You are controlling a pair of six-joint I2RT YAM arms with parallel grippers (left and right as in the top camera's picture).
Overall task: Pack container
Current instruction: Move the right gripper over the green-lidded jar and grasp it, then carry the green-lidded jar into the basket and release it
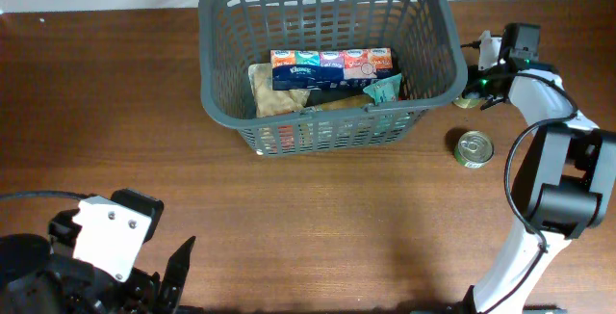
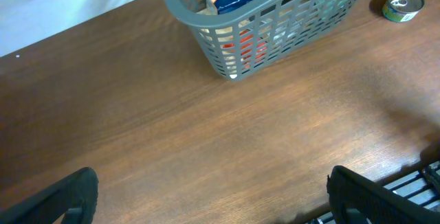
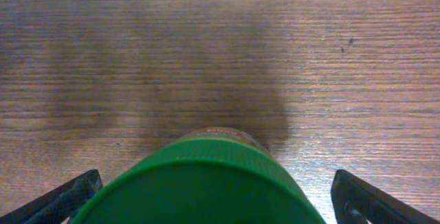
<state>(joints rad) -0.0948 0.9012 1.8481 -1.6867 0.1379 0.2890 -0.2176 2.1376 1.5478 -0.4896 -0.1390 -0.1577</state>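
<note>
The dark grey basket stands at the back middle of the table and also shows in the left wrist view. It holds a Kleenex tissue pack, a tan bag and a teal packet. My right gripper is just right of the basket. In the right wrist view it is open, with a green-lidded jar between its fingers and a gap on each side. My left gripper is open and empty at the front left, and its fingers hang over bare wood.
A small tin can with a green label stands in front of the right gripper, also seen in the left wrist view. The right arm's base sits at the front right. The table's front edge lies below the left gripper.
</note>
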